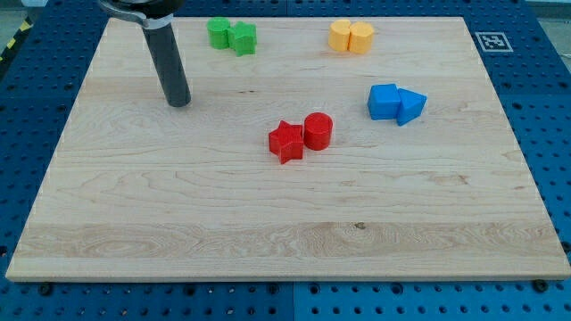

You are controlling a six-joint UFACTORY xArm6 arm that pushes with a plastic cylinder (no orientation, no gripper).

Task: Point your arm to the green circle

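The green circle (219,33) is a round green block near the view's top, left of centre, touching a green star-like block (243,39) on its right. My tip (179,102) rests on the board below and to the left of the green circle, with a clear gap between them. The dark rod rises from the tip toward the view's top left.
Two yellow blocks (351,37) sit together at the top, right of centre. A blue cube (384,101) touches a blue triangle (411,106) at the right. A red star (286,142) touches a red cylinder (318,131) near the middle. The wooden board (268,241) lies on a blue perforated table.
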